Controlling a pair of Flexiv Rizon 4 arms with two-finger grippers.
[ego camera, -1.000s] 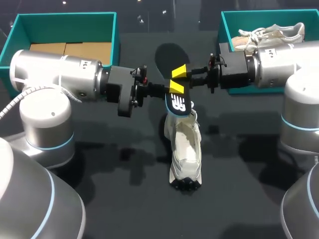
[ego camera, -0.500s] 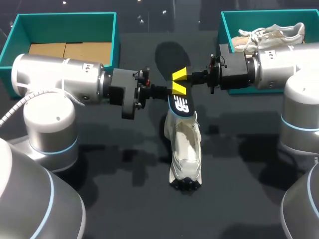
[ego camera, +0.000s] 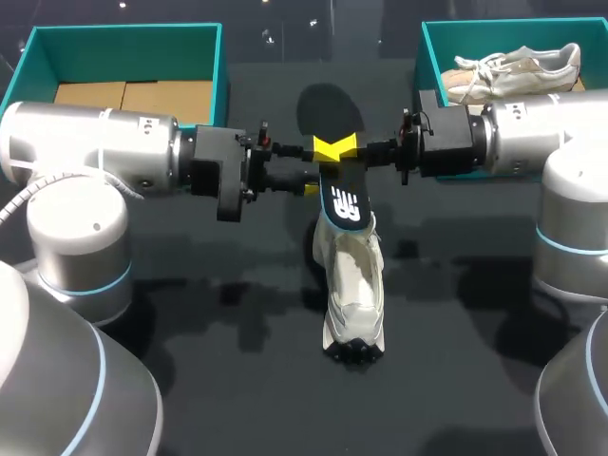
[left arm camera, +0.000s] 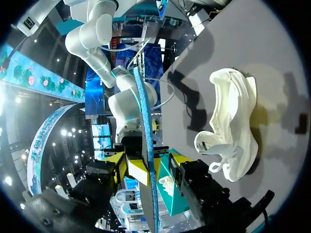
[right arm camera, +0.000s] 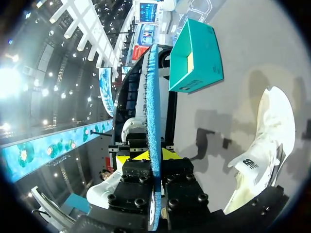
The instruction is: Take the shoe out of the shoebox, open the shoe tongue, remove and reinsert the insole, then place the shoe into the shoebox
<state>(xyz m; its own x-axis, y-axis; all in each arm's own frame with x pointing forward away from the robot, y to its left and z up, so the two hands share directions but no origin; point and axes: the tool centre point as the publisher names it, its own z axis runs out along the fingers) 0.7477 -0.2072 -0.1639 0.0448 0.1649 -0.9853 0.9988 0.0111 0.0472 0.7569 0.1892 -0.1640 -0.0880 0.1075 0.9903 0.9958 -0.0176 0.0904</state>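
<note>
The black insole (ego camera: 340, 185) is held flat above the white shoe (ego camera: 351, 285), which lies on the dark table with its heel toward me. My right gripper (ego camera: 334, 147) is shut on the insole's far part. In the right wrist view the insole's blue edge (right arm camera: 153, 111) runs straight out from between that gripper's (right arm camera: 154, 158) pressed fingers, with the shoe (right arm camera: 269, 141) off to one side. My left gripper (ego camera: 312, 171) stands open at the insole's left side. In the left wrist view its yellow tips (left arm camera: 148, 167) stand apart on either side of the insole (left arm camera: 145, 136), beside the shoe (left arm camera: 233, 121).
A teal shoebox (ego camera: 123, 38) with cardboard inside stands at the back left. A second teal shoebox (ego camera: 432, 43) at the back right holds another pale shoe (ego camera: 518, 65). In the right wrist view a teal box (right arm camera: 197, 53) sits beyond the insole.
My right gripper has shut on the insole. My left gripper has let go of it, opened, and drawn back a little to the left. The insole has stayed at about the same height.
</note>
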